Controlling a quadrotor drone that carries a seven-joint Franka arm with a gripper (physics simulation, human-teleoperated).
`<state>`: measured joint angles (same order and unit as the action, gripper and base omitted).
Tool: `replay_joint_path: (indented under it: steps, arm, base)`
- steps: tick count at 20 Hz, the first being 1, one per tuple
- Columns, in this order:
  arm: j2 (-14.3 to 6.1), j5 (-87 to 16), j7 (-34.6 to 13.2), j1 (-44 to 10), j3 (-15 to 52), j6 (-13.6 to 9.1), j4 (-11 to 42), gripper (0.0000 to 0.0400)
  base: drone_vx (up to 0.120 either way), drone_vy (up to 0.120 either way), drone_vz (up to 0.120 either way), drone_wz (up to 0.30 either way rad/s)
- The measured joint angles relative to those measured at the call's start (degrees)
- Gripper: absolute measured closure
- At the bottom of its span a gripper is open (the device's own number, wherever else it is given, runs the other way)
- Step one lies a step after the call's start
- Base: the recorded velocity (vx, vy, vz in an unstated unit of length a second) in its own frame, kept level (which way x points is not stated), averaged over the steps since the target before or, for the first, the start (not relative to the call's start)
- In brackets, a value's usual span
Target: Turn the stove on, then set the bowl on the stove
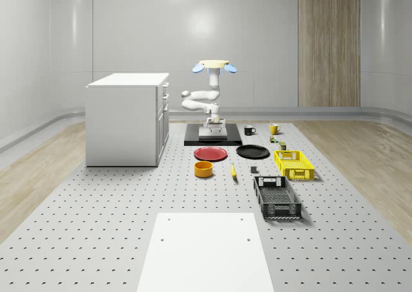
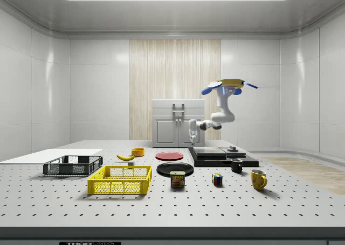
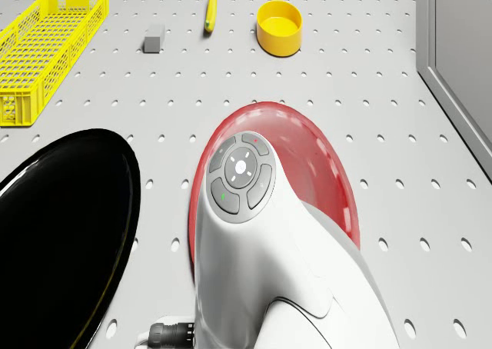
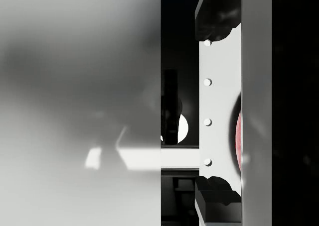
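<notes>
Whole-scene view: drone (image 1: 214,65) hovers over the far edge of the black stove (image 1: 213,136), arm folded down, gripper (image 1: 213,123) low over the stove top. Yellow bowl (image 1: 203,169) sits on the counter (image 1: 96,228) nearer the camera, just beyond the red plate (image 1: 210,154). Side view: gripper (image 2: 192,141) hangs at the stove's (image 2: 221,156) left edge; bowl (image 2: 138,151) well apart to the left. Drone view: bowl (image 3: 279,27) beyond the red plate (image 3: 323,164). Cannot tell whether the fingers are apart or together.
</notes>
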<state>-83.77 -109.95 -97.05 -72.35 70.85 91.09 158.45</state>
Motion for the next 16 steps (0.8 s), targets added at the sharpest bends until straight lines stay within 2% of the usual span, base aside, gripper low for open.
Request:
replay_joint_path:
  steps: [16]
  arm:
    - [-0.72,0.32,-0.21,-0.27,0.08,0.67,-0.05,0.0]
  base:
    - [0.12,0.0,0.0,0.0]
